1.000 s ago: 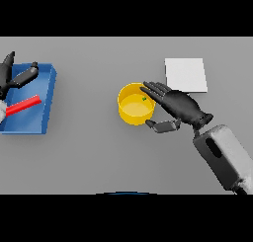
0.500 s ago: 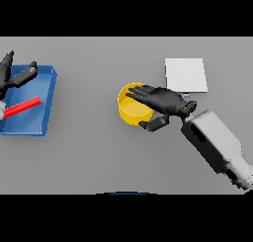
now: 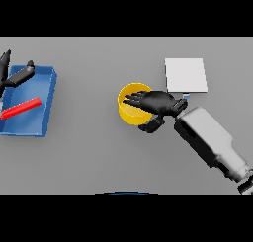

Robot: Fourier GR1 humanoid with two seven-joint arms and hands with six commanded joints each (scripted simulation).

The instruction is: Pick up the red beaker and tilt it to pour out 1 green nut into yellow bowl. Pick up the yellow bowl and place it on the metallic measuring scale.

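Right hand point(image 3: 159, 103) sits over the yellow bowl point(image 3: 129, 111), its fingers spread out across the open top toward nine o'clock while the thumb hooks down outside the rim at the bowl's four o'clock side, so the rim is caught between thumb and fingers. Its white and grey forearm point(image 3: 210, 140) runs back toward five o'clock. The bowl stands upright on the grey table point(image 3: 99, 157), near the middle of the scene. Just beyond, at about one o'clock from the bowl, lies the pale square scale point(image 3: 185, 74), flat on the table and close to the wrist, apart from the bowl. Over at nine o'clock, well apart from all that, a blue tray point(image 3: 47, 107) holds a red beaker point(image 3: 21, 108) lying on its side. Above the tray's far edge, the left hand point(image 3: 15, 76) hovers with fingers loosely spread, holding nothing.
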